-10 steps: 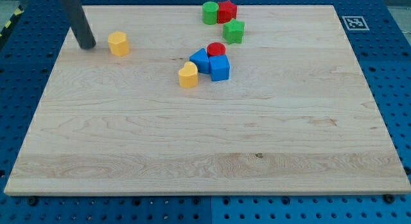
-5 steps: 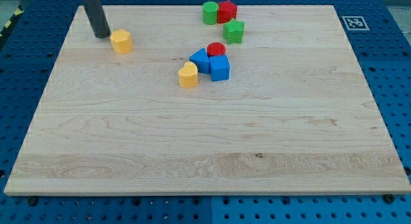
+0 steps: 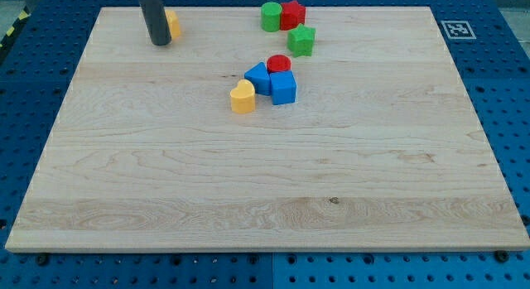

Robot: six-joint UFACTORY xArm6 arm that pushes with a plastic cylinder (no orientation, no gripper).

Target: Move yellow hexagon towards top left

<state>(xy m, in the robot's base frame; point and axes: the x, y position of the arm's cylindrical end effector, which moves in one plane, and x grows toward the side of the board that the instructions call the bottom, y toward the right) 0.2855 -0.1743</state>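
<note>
The yellow hexagon [image 3: 173, 24] lies near the top left of the wooden board [image 3: 265, 181], mostly hidden behind my dark rod. My tip [image 3: 160, 41] rests on the board touching the hexagon's left and lower side.
A second yellow block [image 3: 243, 97] sits mid-board beside a blue triangular block [image 3: 258, 77], a blue cube [image 3: 283, 88] and a red cylinder [image 3: 278, 64]. A green cylinder [image 3: 271, 16], a red block [image 3: 292, 14] and a green star-shaped block [image 3: 302, 40] lie near the top edge.
My tip moved right and up along the board's top left. The yellow hexagon moved up and slightly right, toward the top edge. The other blocks have not moved.
</note>
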